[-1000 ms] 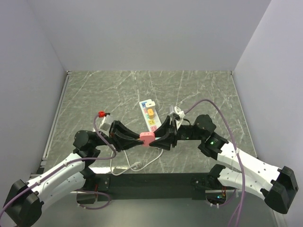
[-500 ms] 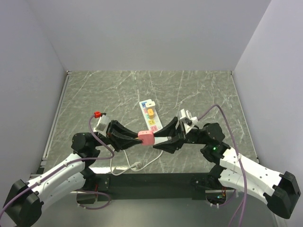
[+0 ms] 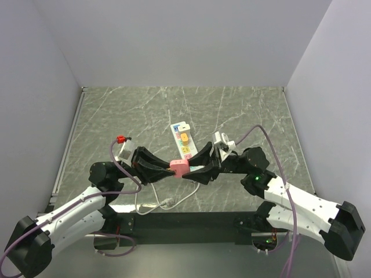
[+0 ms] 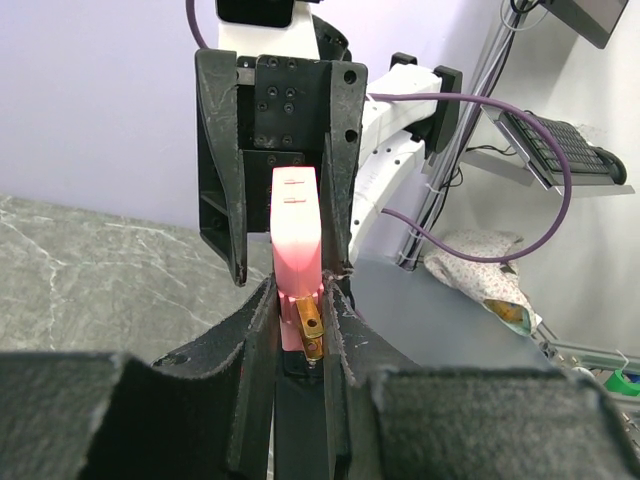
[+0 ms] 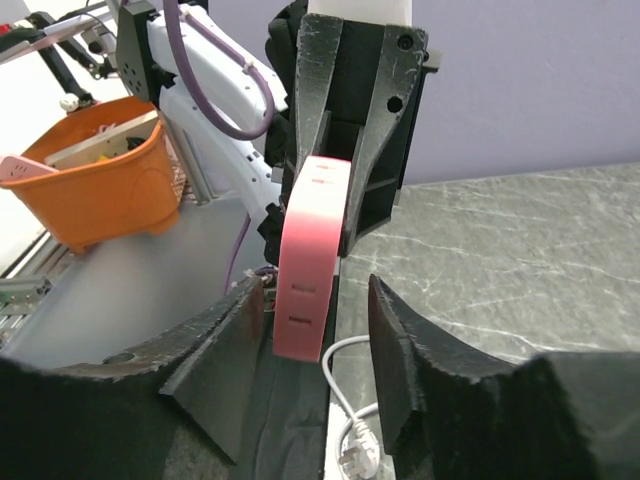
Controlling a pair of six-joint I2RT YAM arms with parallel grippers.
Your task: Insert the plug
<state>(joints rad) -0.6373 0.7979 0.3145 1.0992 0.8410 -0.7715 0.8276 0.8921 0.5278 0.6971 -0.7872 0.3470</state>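
Both arms bent inward, wrists high, tips meeting at centre, near side. L gripper (image 4: 300, 325) clamped on plug (image 4: 296, 235); R gripper (image 5: 315, 295) fingers spread apart.

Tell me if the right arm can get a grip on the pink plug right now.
Probably yes: the right gripper is open, fingers flanking the pink plug with nothing between; the left gripper, shut on its pronged end, leaves the body free.

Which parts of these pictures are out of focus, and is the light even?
Top view: soft, even light on the table, everything sharp, no hard shadows. Left wrist view: the left fingers in the foreground are blurred, the plug is sharp, its upper end glows pale. Right wrist view: the right fingers are soft, the plug sharp, the upper left corner washed out.
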